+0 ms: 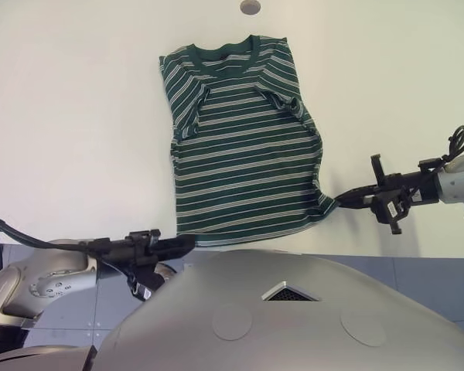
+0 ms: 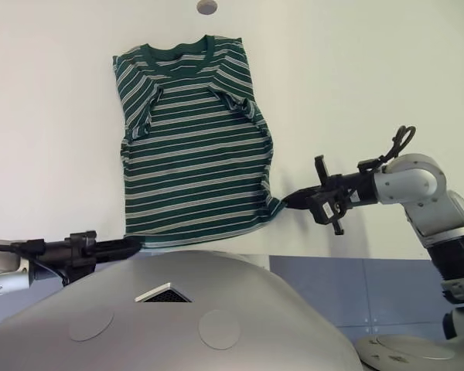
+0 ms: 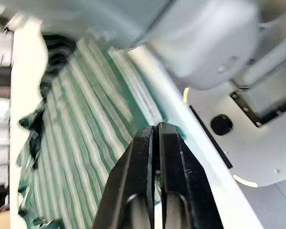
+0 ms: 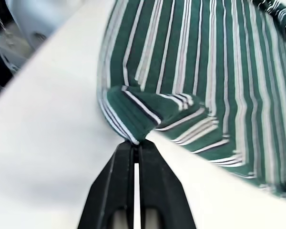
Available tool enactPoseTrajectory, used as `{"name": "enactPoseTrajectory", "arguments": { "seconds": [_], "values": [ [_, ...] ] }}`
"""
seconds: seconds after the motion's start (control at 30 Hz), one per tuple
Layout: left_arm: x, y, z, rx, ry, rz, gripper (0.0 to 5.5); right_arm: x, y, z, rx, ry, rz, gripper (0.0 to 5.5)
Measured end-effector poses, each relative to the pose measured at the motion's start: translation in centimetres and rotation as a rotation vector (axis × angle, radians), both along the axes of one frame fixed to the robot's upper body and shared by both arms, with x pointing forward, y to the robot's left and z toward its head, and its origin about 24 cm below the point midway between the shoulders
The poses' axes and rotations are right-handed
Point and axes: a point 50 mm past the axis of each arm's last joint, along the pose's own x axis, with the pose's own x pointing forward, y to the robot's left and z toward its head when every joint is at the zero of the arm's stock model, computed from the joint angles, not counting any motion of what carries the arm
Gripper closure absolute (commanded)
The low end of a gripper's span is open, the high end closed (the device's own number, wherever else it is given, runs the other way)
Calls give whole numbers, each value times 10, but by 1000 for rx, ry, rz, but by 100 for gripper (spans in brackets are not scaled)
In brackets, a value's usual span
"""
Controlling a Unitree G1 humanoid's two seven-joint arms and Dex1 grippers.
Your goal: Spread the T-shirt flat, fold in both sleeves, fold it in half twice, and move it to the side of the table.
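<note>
A green T-shirt [image 1: 243, 147] with white stripes lies on the white table [image 1: 77, 116], collar at the far side, both sleeves folded in over the body. My left gripper [image 1: 187, 241] is shut on the hem's left corner at the table's near edge; the left wrist view shows the shut fingers [image 3: 145, 152] pinching the striped hem [image 3: 169, 131]. My right gripper [image 1: 340, 201] is shut on the hem's right corner, where the cloth bunches to a point [image 4: 133, 138] between the black fingers [image 4: 121, 167].
A small round grey disc [image 1: 250, 7] sits in the table at the far edge, past the collar. Bare table lies to the left and right of the shirt. The near table edge [image 1: 417, 253] drops to a grey floor.
</note>
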Motion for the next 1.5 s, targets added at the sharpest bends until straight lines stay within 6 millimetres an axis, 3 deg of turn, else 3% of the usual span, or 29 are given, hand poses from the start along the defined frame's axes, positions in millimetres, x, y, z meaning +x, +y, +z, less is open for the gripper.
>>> {"name": "enactPoseTrajectory", "arguments": {
  "seconds": [0.1, 0.13, 0.2, 0.33, 0.5, 0.6, 0.67, 0.73, 0.8, 0.9, 1.07, 1.1, 1.17, 1.2, 1.3, 1.43, 1.5],
  "values": [
    [29, 0, 21, -172, 44, 207, 548, -2, -5, 19, -20, 308, -112, 550],
    [41, 1, 28, -228, 49, 262, 548, 7, -6, 26, -3, 391, -160, 550],
    [64, 2, 42, -309, 44, 325, 548, 33, -8, 45, 37, 475, -253, 550],
    [124, 11, 67, -400, 20, 393, 548, 110, -10, 74, 219, 547, -460, 550],
    [206, 40, 63, -478, 73, 578, 548, 190, 16, 82, 371, 503, -681, 550],
    [246, 52, 49, -473, 124, 705, 548, 217, 34, 71, 336, 378, -843, 550],
    [261, 62, 40, -466, 145, 796, 548, 226, 42, 58, 317, 297, -950, 550],
    [269, 66, 31, -458, 166, 865, 548, 231, 50, 51, 312, 236, -1013, 550],
    [276, 58, 17, -414, 201, 903, 550, 237, 62, 44, 307, 166, -1081, 505],
    [280, 57, -1, -347, 247, 1019, 492, 245, 73, 43, 397, 72, -1222, 450],
    [299, 63, 17, -434, 114, 1252, 401, 255, 79, 46, 483, -123, -1422, 349],
    [299, 65, 19, -458, 104, 1271, 380, 255, 88, 47, 501, -165, -1355, 341],
    [299, 70, 26, -569, 98, 1279, 336, 244, 126, 39, 546, -142, -1080, 341],
    [298, 74, 31, -651, 87, 1276, 320, 231, 154, 28, 550, -118, -910, 341],
    [288, 81, 42, -849, 8, 1264, 311, 191, 207, 0, 475, -153, -627, 341],
    [265, 68, 55, -1017, -88, 1248, 311, 154, 226, -26, 279, -260, -438, 341],
    [249, 56, 54, -1067, -75, 1268, 311, 140, 230, -29, 216, -326, -362, 341]
  ]
}}
